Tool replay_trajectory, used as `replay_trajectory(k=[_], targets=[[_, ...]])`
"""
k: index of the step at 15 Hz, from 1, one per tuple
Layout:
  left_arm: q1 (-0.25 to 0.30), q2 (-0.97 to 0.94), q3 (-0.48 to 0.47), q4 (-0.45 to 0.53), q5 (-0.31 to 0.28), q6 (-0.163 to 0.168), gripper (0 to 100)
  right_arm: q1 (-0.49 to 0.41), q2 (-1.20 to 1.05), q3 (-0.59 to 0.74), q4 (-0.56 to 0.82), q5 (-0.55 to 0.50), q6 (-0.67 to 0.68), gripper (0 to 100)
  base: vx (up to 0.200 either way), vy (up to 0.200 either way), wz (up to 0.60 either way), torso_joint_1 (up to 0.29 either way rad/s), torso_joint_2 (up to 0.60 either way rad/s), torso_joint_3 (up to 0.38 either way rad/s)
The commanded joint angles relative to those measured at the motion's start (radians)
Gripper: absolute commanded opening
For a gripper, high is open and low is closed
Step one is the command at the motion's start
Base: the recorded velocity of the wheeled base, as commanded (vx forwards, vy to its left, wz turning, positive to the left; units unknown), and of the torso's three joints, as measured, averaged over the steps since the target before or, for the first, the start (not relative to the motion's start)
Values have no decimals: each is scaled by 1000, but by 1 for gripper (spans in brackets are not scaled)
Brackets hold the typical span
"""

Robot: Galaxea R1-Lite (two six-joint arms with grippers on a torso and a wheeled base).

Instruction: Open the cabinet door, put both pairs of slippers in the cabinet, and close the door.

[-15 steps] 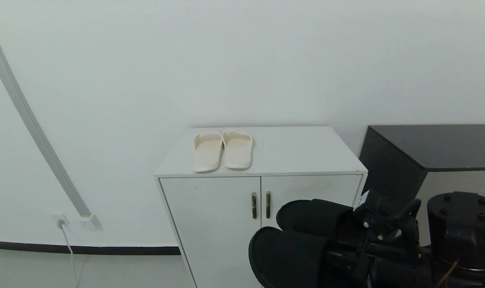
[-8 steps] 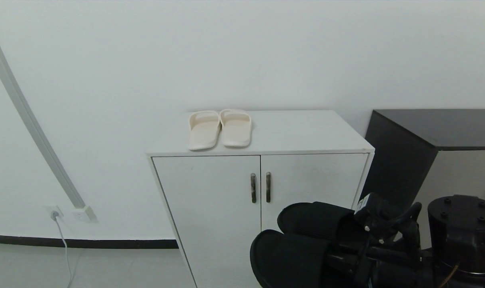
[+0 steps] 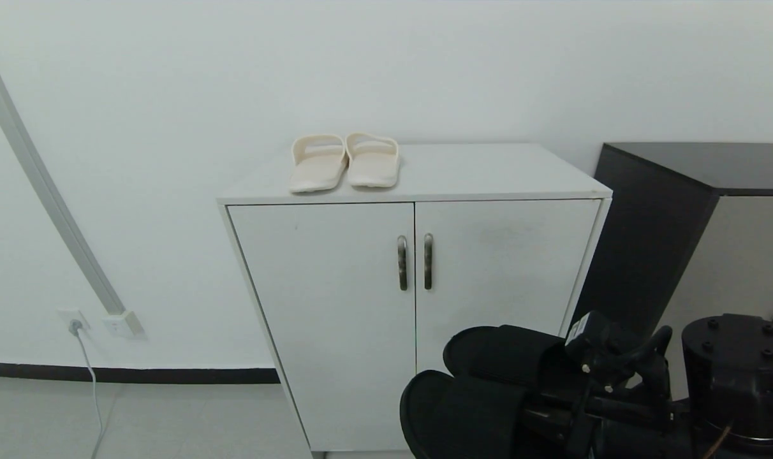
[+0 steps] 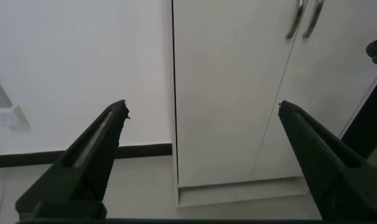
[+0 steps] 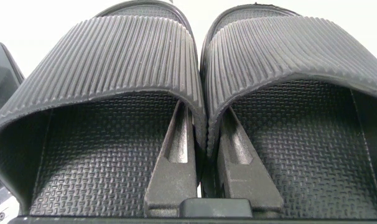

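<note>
We are looking into a bare indoor room, set up like the shoe corner of a home rather than a kitchen or a shop. A white two-door cabinet [image 3: 335, 306] with paired metal handles [image 3: 402, 262] stands against a plain white wall [image 3: 425, 64], with a pair of cream slippers [image 3: 345, 162] side by side on its top. A dark, boxy unit [image 3: 648, 242] stands just beside it. A grey cable duct [image 3: 42, 185] runs aslant down the wall to a small box [image 3: 124, 324] near a socket [image 3: 73, 320] with a plugged-in cable [image 3: 90, 382]. A black skirting strip [image 3: 138, 373] meets the pale grey floor [image 3: 138, 421].
</note>
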Motion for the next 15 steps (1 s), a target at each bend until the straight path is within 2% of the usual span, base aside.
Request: replay_trajectory(k=[1,9,13,15], targets=[[0,1,0,0,0,0,100,0,2,1,0,0,-2,0,0,0,0,-129,466,339],[0,1,0,0,0,0,100,0,3,12,0,1,-16,0,0,0,0,-75,439,353],[0,1,0,0,-2,12,100,-1,2,12,0,0,-21,0,0,0,0,0,0,0],[0,1,0,2,-10,44,100,-1,2,14,0,1,-21,0,0,0,0,0,0,0]])
